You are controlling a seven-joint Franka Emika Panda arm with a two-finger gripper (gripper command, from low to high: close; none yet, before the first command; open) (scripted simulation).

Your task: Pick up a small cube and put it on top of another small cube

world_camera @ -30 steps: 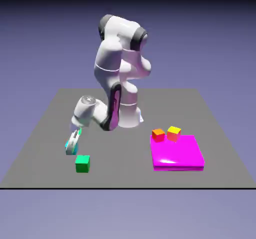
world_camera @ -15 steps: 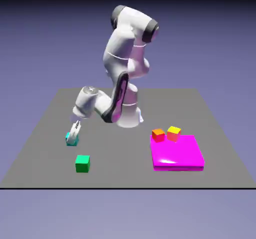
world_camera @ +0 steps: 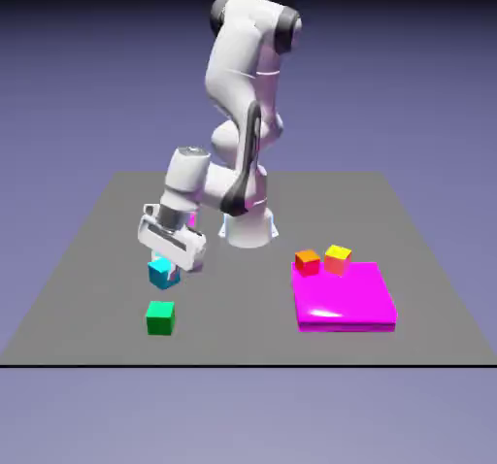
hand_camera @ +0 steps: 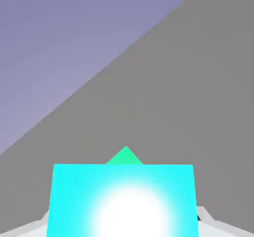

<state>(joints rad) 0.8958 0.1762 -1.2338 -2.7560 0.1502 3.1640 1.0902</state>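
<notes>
The two-finger claw [world_camera: 166, 269] of the white jointed robot arm [world_camera: 233, 151] is closed on the small plain cyan cube [world_camera: 164, 273], one finger at either side of it. In the hand view the cube looms large between the fingers, covering most of their tips, with a bright white glare on its face.

In the exterior view, the cyan cube is toward the left of the flat dark grey surface [world_camera: 243, 307], behind the small green cube [world_camera: 160, 318] as the camera sees it. The two cubes are near each other with a gap between them in that view; whether the cyan one is off the surface is hard to tell. A green corner peeks out past the cyan cube's edge in the hand view.

Toward the exterior view's right lies a broad, flat magenta block [world_camera: 343, 297]. At its far edge are a small orange-red cube [world_camera: 308, 263] and, just beside that, a small yellow-and-orange cube [world_camera: 338, 260].
</notes>
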